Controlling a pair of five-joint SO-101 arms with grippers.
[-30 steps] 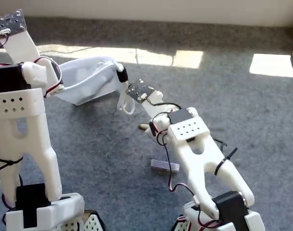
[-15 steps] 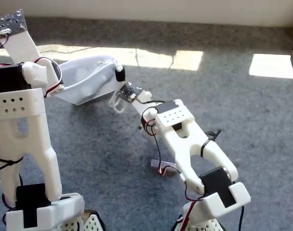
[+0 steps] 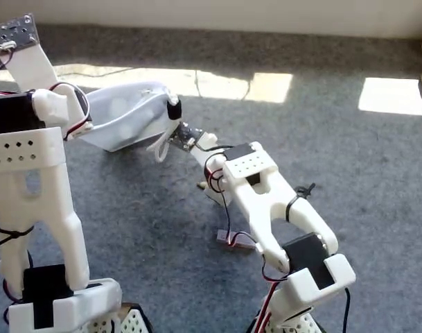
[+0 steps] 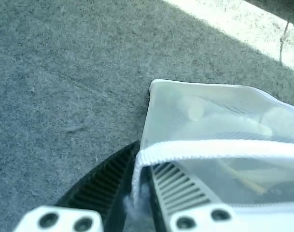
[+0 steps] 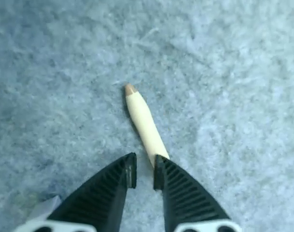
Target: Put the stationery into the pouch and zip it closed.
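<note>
My left gripper [image 4: 143, 191] is shut on the rim of a white mesh pouch [image 4: 209, 121] and holds it up off the carpet. In the high view the pouch [image 3: 127, 114] hangs beside the left arm, its mouth turned toward the right arm. Faint shapes of items show through the mesh. My right gripper [image 5: 144, 169] is closing on one end of a cream crayon [image 5: 143, 121] that sticks out ahead of the fingers, with carpet behind it. Seen from above, the right gripper [image 3: 162, 149] sits just below the pouch's near corner.
A small grey block [image 3: 235, 239] lies on the grey carpet under the right arm, and a small tan item [image 3: 203, 185] lies a little farther back. Sunlit patches [image 3: 394, 94] cross the carpet by the far wall. Open carpet lies to the right.
The right arm has lowered its gripper to the carpet. The left arm and pouch have stayed still.
</note>
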